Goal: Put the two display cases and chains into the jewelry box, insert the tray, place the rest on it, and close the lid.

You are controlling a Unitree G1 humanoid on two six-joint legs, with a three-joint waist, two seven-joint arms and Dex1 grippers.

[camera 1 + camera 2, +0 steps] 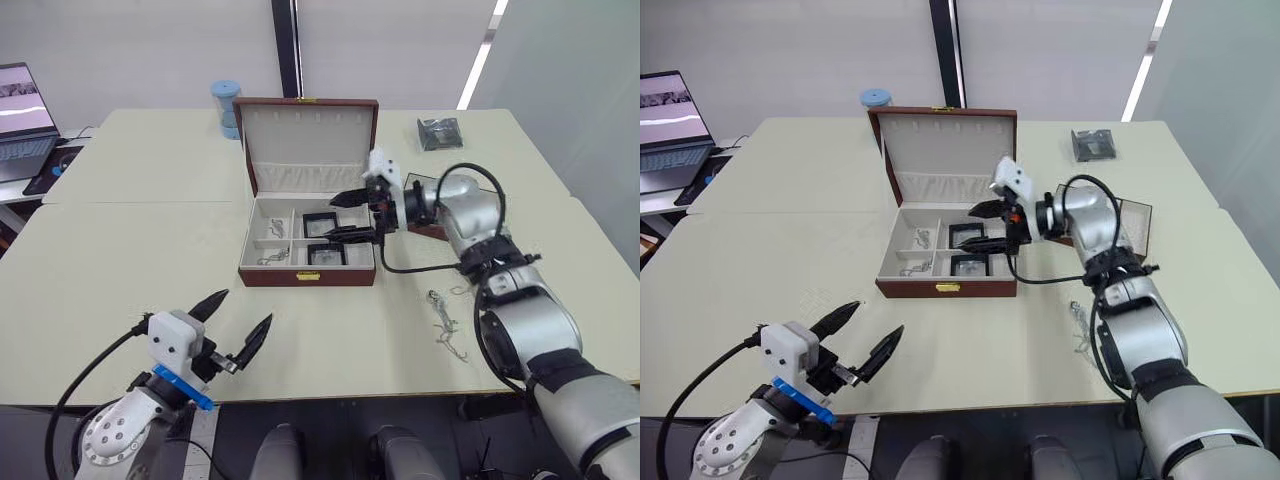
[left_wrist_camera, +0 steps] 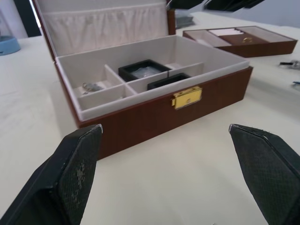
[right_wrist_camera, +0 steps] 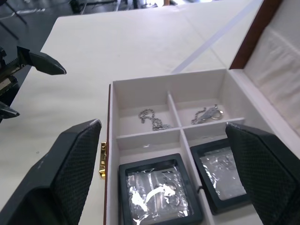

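The jewelry box (image 1: 308,272) stands open mid-table with its lid (image 1: 310,135) upright. The two display cases (image 1: 322,225) (image 1: 326,254) lie in its right compartments, seen close in the right wrist view (image 3: 157,194) (image 3: 220,176). Chains (image 3: 154,121) (image 3: 206,113) lie in the left compartments. My right gripper (image 1: 333,216) hovers open and empty over the box's right side. My left gripper (image 1: 245,308) is open and empty near the table's front edge, well short of the box. The tray (image 1: 1132,215) sits right of the box, partly hidden behind my right arm.
Loose jewelry (image 1: 447,325) lies on the table to the front right. A small dark packet (image 1: 438,132) rests at the back right. A blue cylinder (image 1: 226,105) stands behind the box, and a laptop (image 1: 20,120) is at far left.
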